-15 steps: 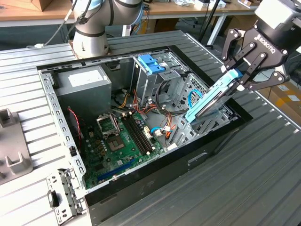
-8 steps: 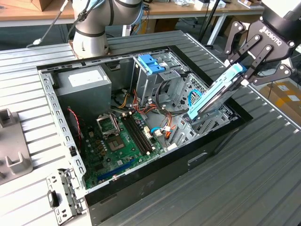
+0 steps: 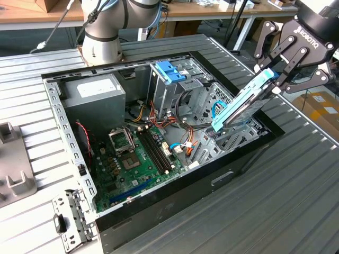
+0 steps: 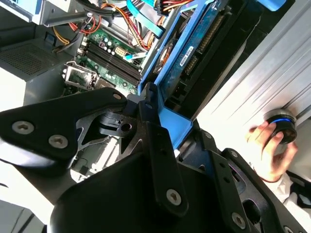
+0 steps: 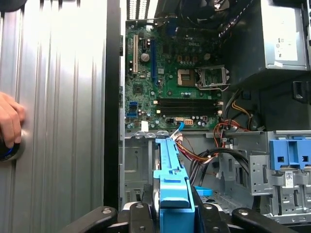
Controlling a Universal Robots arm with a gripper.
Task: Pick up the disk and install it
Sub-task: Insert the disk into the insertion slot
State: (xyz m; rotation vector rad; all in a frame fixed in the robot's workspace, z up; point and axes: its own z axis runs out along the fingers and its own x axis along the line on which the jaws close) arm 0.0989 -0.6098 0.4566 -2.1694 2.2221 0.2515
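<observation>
Clamped at its upper blue end tab between the fingers of the black linkage gripper (image 3: pixel 275 79): the flat rectangular disk (image 3: pixel 241 106), grey metal in a light-blue plastic carrier frame, held tilted above the open black desktop computer case (image 3: pixel 175 198) at the exterior view's right. Lower corner of the disk close over the bare metal drive bay (image 3: pixel 233 135) just inside the case's right wall, contact between the two impossible to judge. Inside the case: a green motherboard (image 3: pixel 132 164) with dark memory slots and an open processor socket on the floor, a grey box-shaped power supply (image 3: pixel 92 98) in the far left corner, an upright metal drive cage (image 3: pixel 175 90) topped by a blue plastic bracket (image 3: pixel 168 70) along the far wall, red, orange and yellow cable bundles (image 3: pixel 159 114) between cage and board. Open air above the board and over the ribbed grey metal table (image 3: pixel 296 180) beyond the case's right rim. Seen edge-on in the first wrist view, the carrier frame (image 5: pixel 171 179) running from the gripper toward the motherboard (image 5: pixel 175 92), blue bracket (image 5: pixel 289 153) off to one side. On the ribbed tabletop outside the case wall, a person's hand (image 5: pixel 9 119) resting on a round black knob ringed in blue (image 4: pixel 281 125), also visible in the second wrist view.
</observation>
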